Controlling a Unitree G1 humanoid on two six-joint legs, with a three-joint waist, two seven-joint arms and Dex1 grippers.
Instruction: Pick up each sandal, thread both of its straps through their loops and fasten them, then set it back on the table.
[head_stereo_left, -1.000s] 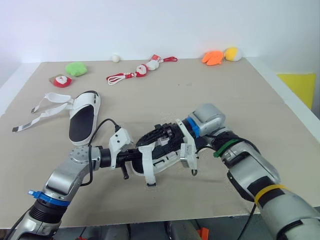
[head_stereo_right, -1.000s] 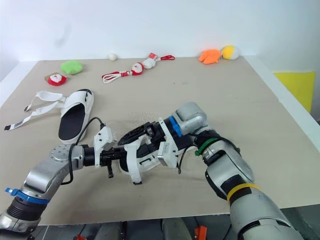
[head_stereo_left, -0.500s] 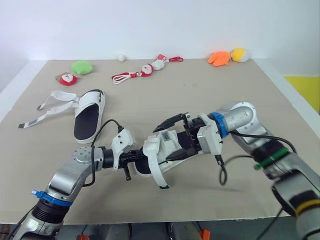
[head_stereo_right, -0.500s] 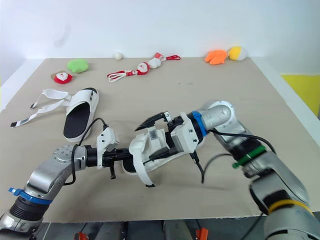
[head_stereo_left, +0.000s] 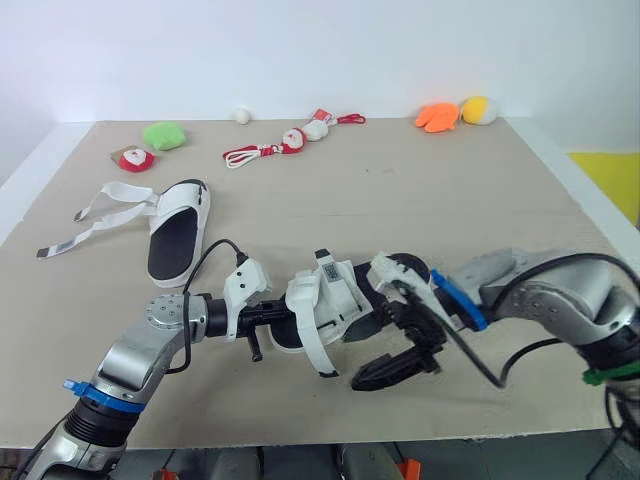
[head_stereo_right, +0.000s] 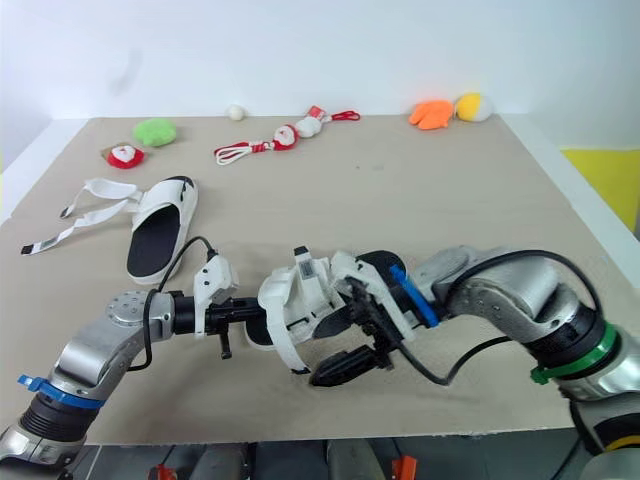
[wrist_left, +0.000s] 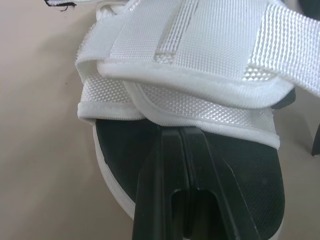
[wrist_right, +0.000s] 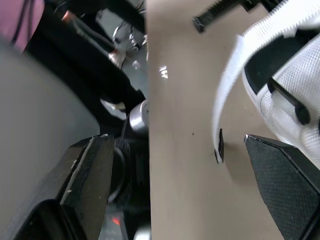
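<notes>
Sandal (head_stereo_left: 330, 300) near the table's (head_stereo_left: 450, 200) front edge, its toe pinched in the left end effector (head_stereo_left: 272, 318). Threading seems under way. The right end effector (head_stereo_left: 395, 340) is spread beside the dangling strap (head_stereo_left: 312, 352) — next it should probably pinch the tip and feed the loop.

Silver-grey arms (head_stereo_left: 140, 352), black cables (head_stereo_left: 213, 243), blue rings (head_stereo_left: 458, 300), green R-forearm band (head_stereo_right: 570, 360); L tool (wrist_left: 181, 145) & R tool (wrist_right: 185, 170) white-cased, black fingers (wrist_right: 282, 175).

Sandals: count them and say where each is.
2. The loose sandal lies at the table's left, straps undone; the held sandal is near the front edge, in the left gripper.
</notes>
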